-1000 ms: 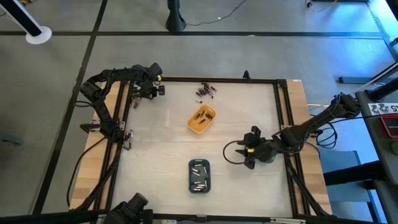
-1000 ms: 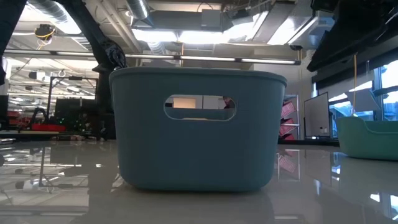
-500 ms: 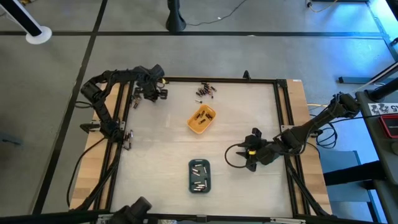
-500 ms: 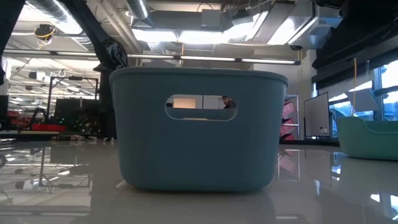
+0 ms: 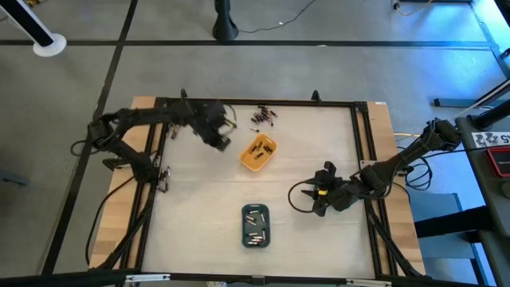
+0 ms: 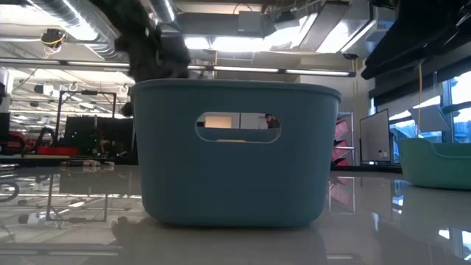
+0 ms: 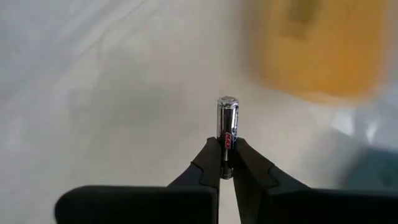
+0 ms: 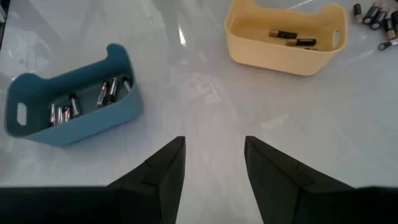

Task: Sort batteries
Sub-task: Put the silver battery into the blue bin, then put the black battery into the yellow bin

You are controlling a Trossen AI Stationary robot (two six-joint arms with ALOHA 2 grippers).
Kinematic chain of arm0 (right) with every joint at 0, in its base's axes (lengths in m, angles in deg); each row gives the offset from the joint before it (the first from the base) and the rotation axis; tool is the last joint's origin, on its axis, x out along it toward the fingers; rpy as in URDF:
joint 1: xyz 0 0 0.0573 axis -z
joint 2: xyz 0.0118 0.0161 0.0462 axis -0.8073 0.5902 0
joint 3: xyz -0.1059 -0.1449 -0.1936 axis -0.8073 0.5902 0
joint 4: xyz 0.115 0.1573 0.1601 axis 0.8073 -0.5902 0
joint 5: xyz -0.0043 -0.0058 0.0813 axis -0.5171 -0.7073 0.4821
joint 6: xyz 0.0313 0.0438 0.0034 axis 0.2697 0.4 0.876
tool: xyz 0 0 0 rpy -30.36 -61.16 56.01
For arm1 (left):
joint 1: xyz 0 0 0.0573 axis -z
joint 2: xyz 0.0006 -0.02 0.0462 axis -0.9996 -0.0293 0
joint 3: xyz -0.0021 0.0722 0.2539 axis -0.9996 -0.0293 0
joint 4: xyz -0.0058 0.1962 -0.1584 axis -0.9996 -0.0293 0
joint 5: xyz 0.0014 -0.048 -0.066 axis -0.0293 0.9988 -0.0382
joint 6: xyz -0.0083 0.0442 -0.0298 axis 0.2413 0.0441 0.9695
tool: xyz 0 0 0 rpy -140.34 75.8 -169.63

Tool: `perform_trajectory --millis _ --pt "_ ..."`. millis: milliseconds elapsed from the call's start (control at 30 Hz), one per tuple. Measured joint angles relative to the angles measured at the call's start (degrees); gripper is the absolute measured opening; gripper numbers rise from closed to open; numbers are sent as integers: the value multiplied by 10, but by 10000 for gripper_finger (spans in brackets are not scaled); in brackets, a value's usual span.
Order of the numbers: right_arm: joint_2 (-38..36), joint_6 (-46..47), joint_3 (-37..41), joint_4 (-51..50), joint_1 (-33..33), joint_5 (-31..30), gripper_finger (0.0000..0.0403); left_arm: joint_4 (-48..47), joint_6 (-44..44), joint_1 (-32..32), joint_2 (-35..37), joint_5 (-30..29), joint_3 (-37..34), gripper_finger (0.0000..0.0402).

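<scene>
We see one silvery battery (image 7: 227,118) clamped upright in the left gripper (image 7: 225,163), near the orange tray (image 5: 258,153). The right gripper (image 8: 213,163) waits spread and empty beside the blue tray (image 8: 71,96). Both trays hold cells; a loose pile (image 5: 264,116) remains. The green tray seems largely hidden behind the right arm.

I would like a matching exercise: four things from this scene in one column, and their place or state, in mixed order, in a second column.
1. left gripper
2. right gripper
3. orange tray
4. loose batteries

a. jaws open, empty
b. piled near the table's far edge
c. shut on a silvery battery
d. mid-table, holding dark cells

Pairs: 1-c, 2-a, 3-d, 4-b
</scene>
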State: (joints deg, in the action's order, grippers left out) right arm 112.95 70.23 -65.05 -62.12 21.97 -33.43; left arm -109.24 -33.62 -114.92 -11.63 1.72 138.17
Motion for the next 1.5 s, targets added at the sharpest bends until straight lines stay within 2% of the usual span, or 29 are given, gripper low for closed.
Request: perform_trajectory --millis 133,267,400,533,800,1100,1500 --pt "0 3 0 10 0 -2 168 97 36 145 8 5 1 11" --pt "0 2 0 23 0 -16 168 227 39 264 -10 -17 1 10" --pt "0 0 0 37 0 -20 168 337 72 342 -44 -28 1 16" --pt "0 3 0 50 0 -16 168 399 94 397 -85 -31 1 17" --pt "0 3 0 86 0 -16 168 427 121 449 -152 -30 9 18" --pt "0 3 0 104 0 -30 168 426 157 446 -191 -29 43 24" --pt "0 0 0 106 0 -45 168 396 159 433 -189 -29 44 138"
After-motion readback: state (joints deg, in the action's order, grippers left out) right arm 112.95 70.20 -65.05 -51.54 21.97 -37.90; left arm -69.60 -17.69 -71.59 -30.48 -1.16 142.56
